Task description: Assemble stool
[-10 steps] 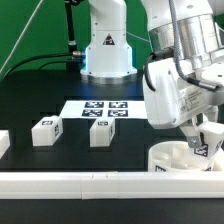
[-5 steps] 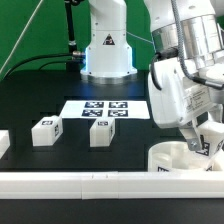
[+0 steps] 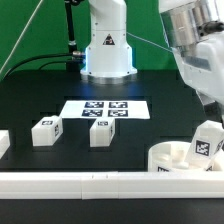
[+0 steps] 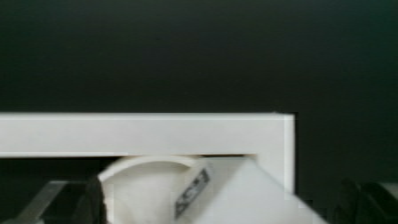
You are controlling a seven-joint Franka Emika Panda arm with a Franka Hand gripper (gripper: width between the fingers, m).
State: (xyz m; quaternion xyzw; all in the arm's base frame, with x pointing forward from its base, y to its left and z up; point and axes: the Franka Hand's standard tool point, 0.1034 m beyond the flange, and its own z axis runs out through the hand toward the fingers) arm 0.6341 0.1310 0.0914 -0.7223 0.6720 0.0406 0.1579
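The round white seat disc [image 3: 178,157] lies at the exterior view's lower right, against the rail. One tagged white leg [image 3: 207,140] stands upright on its right side. Two more tagged legs [image 3: 46,131] [image 3: 101,132] lie loose on the black table at the left and middle. My gripper [image 3: 214,106] hangs just above the standing leg at the frame's right edge. In the wrist view the leg [image 4: 178,190] shows between my dark fingers [image 4: 54,203], which stand wide apart and clear of it. My gripper [image 4: 210,206] is open.
A long white rail [image 3: 90,183] runs along the table's front edge; its corner shows in the wrist view [image 4: 125,135]. The marker board [image 3: 105,110] lies flat mid-table. Another white part [image 3: 3,143] sits at the left edge. The robot base [image 3: 107,50] stands behind.
The arm has lifted up and toward the exterior view's right, off the leg. The leg stays standing on the seat disc, now uncovered.
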